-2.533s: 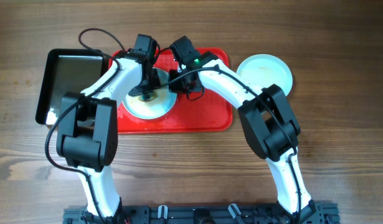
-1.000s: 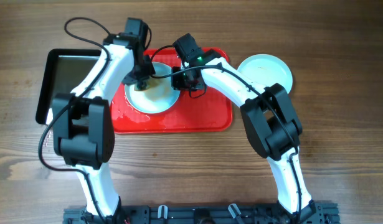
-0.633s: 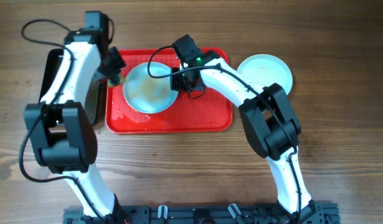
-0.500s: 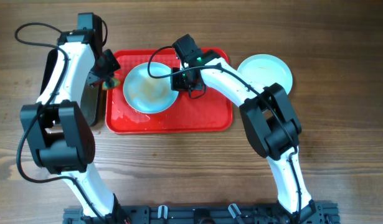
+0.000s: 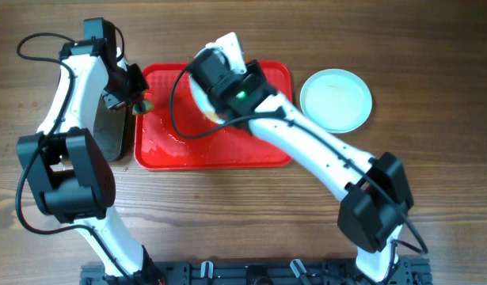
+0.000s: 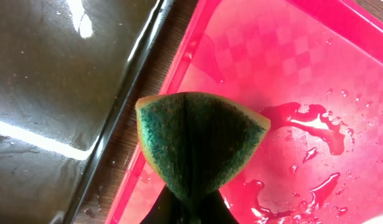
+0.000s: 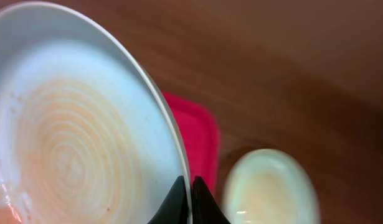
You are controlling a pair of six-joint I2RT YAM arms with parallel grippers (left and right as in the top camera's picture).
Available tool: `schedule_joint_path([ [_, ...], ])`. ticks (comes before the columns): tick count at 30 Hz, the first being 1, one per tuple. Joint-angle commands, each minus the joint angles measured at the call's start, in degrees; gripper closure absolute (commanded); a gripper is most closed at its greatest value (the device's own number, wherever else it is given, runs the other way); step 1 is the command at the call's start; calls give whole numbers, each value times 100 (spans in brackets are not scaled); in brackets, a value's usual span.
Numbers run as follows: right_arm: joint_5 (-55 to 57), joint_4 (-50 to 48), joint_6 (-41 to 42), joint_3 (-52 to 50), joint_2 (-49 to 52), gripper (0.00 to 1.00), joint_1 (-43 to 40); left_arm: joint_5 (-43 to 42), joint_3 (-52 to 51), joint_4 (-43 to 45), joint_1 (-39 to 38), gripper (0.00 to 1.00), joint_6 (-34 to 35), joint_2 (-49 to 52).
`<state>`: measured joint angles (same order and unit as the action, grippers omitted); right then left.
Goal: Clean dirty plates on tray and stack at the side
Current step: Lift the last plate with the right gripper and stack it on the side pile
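My right gripper is shut on the rim of a pale plate and holds it tilted above the red tray. The plate carries faint orange rings of sauce. My left gripper is shut on a green sponge over the tray's left edge. A plain pale plate lies on the table to the right of the tray. No third plate shows.
A black metal pan, wet inside, lies just left of the tray. Water puddles lie on the tray's left part. The right arm crosses the tray's right side.
My left gripper has carried the sponge off the plate to the tray's left edge. My right gripper has lifted the plate off the tray and tilted it; the right arm has swung.
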<state>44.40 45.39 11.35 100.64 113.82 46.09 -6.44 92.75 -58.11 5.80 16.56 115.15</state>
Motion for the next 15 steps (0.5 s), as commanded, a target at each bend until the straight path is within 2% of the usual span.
schedule_joint_path([
  [1,2194,-11,-90,37,7,96,337,-168,111,-2,15,96,-136,-181],
  [7,4266,-269,-103,39,7,96,780,-168,111,0,15,96,-133,-181],
  [15,4266,-334,-240,39,0,96,957,-168,111,0,15,96,-133,-181],
])
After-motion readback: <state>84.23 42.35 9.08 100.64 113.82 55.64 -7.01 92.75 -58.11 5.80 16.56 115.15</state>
